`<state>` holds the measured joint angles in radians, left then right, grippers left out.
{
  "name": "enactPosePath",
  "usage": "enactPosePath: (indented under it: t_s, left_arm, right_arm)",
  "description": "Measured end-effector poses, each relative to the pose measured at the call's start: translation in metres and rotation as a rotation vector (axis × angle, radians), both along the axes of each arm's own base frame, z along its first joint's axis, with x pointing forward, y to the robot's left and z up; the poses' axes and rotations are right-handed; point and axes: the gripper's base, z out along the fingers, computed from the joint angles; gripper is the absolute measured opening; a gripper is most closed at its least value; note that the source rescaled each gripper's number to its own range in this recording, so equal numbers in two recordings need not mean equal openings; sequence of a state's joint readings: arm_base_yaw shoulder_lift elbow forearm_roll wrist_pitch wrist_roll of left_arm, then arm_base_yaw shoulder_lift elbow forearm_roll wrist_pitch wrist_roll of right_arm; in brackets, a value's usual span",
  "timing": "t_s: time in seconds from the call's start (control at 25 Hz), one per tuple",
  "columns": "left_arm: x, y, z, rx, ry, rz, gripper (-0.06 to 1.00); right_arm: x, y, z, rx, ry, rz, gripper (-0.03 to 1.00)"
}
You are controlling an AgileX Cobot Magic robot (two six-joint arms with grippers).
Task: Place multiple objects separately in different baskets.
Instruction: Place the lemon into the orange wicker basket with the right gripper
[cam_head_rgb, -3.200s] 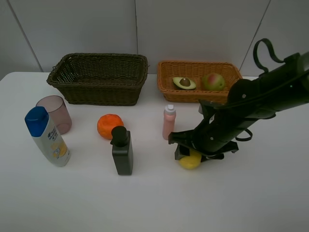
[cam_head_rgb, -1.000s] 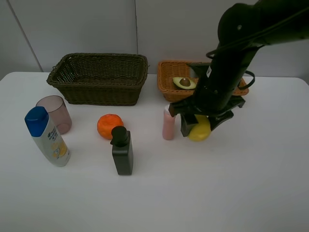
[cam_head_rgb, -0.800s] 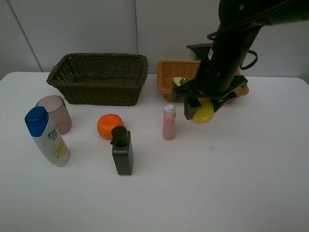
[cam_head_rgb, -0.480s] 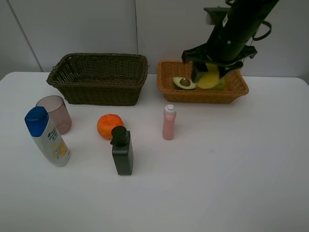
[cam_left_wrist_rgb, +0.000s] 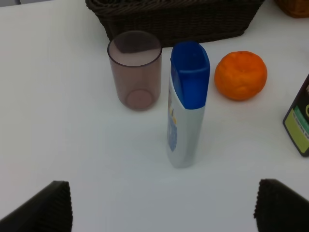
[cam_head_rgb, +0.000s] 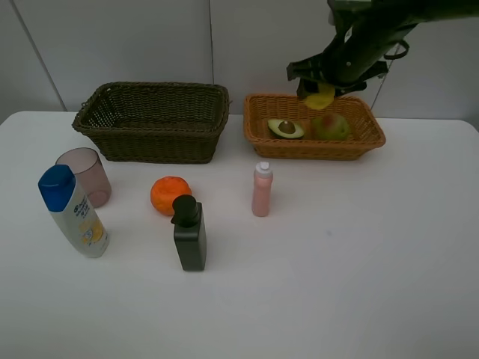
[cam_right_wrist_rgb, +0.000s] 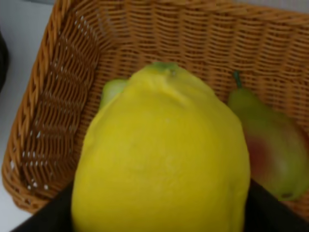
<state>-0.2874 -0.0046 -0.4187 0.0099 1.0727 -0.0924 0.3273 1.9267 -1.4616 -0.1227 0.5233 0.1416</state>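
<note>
Yellow lemon (cam_head_rgb: 322,98): I hold it tight in my right gripper (cam_head_rgb: 320,94), up in the air over the back of the orange-tan wicker basket (cam_head_rgb: 314,153).
How it feels: I think it is firm and a bit heavy, with bumpy skin. It is round, so it may roll. Its fat middle is the best place to grip.
Basket: woven, stiff, shallow. A green-red pear (cam_head_rgb: 331,126) and a halved avocado (cam_head_rgb: 286,128) lie inside.
Left gripper (cam_left_wrist_rgb: 161,212): wide open, holding nothing, near the white blue-capped bottle (cam_left_wrist_rgb: 187,104).

Baskets 2: dark basket (cam_head_rgb: 150,142), tan basket (cam_head_rgb: 314,148). Bottles 3: pink bottle (cam_head_rgb: 261,191), pump bottle (cam_head_rgb: 190,235), blue-capped bottle (cam_head_rgb: 75,213). Cup (cam_head_rgb: 93,176) 1. Fruit 4: avocado (cam_head_rgb: 286,128), pear (cam_head_rgb: 331,126), lemon (cam_head_rgb: 320,97), orange (cam_head_rgb: 170,194).
</note>
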Motion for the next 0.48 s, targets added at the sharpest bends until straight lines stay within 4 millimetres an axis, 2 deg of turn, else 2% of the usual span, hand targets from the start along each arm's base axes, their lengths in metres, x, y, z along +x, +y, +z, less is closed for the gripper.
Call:
enactPosePath:
  t_s: [0.24,0.48]
  left_arm:
    - [0.000,0.000,0.000,0.000,0.000,0.000,1.00]
    - [0.000,0.000,0.000,0.000,0.000,0.000,1.00]
  right_arm:
    - [0.018,0.006,-0.040,-0.001,-0.027,0.022,0.43]
    - [0.023,0.008,-0.044,0.015,-0.068,0.030,0.43]
